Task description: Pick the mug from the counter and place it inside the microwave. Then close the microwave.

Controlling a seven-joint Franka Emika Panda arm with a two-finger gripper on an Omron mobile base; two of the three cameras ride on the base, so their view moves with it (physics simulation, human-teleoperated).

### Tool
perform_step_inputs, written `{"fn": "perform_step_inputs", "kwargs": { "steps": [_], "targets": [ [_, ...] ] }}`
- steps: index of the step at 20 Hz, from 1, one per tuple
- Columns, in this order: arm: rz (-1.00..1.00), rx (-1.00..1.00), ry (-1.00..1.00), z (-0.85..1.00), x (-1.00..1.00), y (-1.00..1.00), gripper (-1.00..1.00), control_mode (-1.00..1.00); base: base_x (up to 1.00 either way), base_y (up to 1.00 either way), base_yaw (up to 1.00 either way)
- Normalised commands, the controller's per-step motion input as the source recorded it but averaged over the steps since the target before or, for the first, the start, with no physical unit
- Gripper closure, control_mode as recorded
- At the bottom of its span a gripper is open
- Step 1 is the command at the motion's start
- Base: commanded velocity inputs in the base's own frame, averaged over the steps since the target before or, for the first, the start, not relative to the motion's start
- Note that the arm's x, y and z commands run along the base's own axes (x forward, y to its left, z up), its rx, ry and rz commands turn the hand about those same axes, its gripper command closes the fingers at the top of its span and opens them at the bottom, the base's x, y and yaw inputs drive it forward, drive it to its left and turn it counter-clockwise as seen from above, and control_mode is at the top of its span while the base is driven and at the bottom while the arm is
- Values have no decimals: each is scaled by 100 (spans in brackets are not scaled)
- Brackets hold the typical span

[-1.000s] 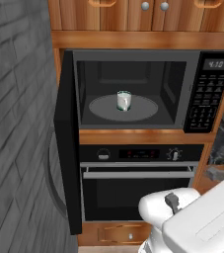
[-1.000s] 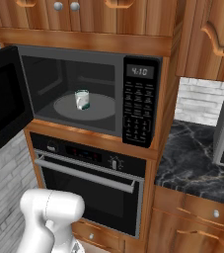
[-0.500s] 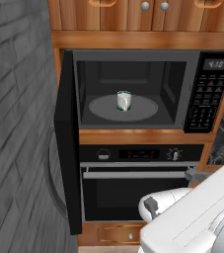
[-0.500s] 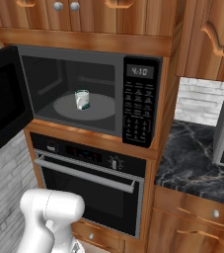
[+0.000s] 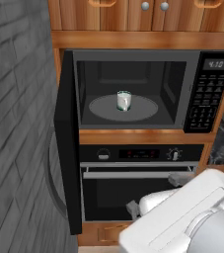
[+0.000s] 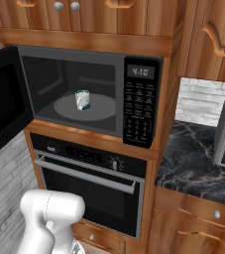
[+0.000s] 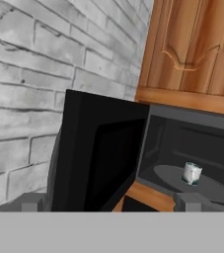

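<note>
Both dark fingers (image 7: 32, 202) stand wide apart and hold nothing, while the small white mug with a green rim (image 7: 191, 173) sits on the round grey turntable (image 7: 168, 176) inside the open big black microwave (image 7: 182, 129).

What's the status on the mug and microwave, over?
End effector open, empty. Mug upright on turntable inside microwave. Door wide open, nothing blocking it.

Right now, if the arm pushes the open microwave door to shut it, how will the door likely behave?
The microwave door looks like a stiff flat panel hinged at the left, so it should probably swing, not bend. It stands wide open, so likely a long arc. The mug sits mid-turntable, probably clear of it.
</note>
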Motion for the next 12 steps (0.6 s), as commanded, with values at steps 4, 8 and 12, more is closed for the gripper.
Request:
{"fn": "perform_step_inputs", "kwargs": {
  "steps": [4,8,12],
  "targets": [
    [0,0,0,-1,16,24,-100,-100,0,0,0],
    [0,0,-2,-7,16,13,-100,-100,0,0,0],
    [0,0,-3,-7,9,3,-100,-100,0,0,0]
  ]
}}
